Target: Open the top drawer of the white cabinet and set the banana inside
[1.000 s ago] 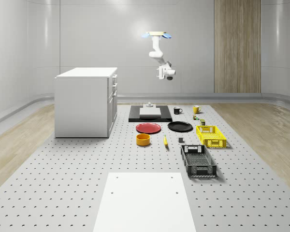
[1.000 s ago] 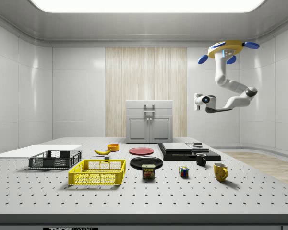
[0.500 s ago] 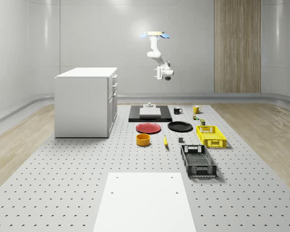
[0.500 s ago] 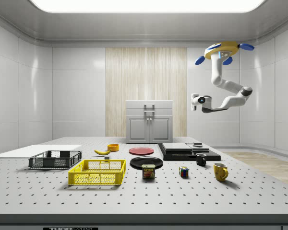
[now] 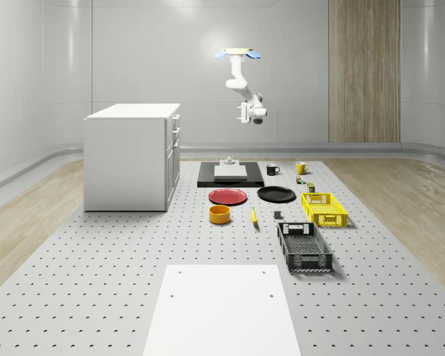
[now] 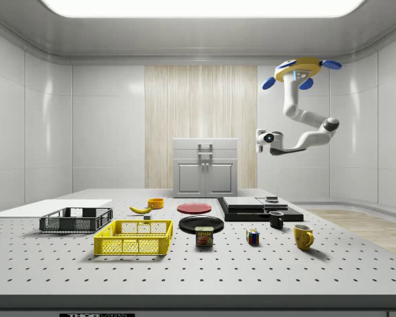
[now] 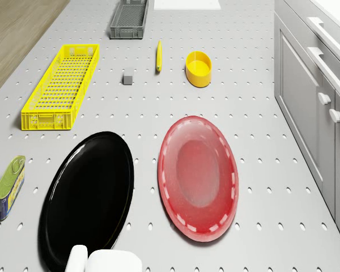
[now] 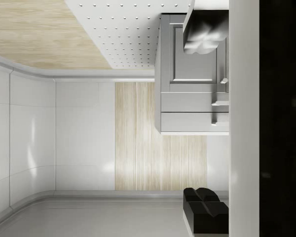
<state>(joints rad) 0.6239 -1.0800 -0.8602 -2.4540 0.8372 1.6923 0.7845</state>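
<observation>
Banana [image 5: 254, 216] is small, yellow and thin, and it lies flat on the table [image 5: 96, 267]. It is just beside the yellow bowl [image 5: 219, 214], and nothing is touching it. The red plate [image 5: 228, 196] and the black plate [image 5: 276, 194] lie side by side a little farther back. A yellow basket [image 5: 324, 208] and a dark basket [image 5: 304, 247] sit on the whole-scene view's right.

The white cabinet [image 5: 133, 156] stands on the table on the whole-scene view's left, well apart from the banana. Its top drawer [image 5: 176, 122] is shut.

The drone [image 5: 237, 53] hovers high in the air over the far end of the table, beyond the plates. Its arm [image 5: 241, 81] hangs down and bends. The gripper [image 5: 245, 113] is up in the air at about the height of the cabinet's top, well apart from it. In the wrist view it points at the cabinet's front, and its two dark fingers [image 8: 202, 34] are spread wide with nothing between them.

The table is grey and full of little holes, with a white sheet [image 5: 221, 311] at the near end. Around it is a wooden floor [image 5: 30, 215]. The walls are pale grey, with one tall wood panel [image 5: 363, 70].
</observation>
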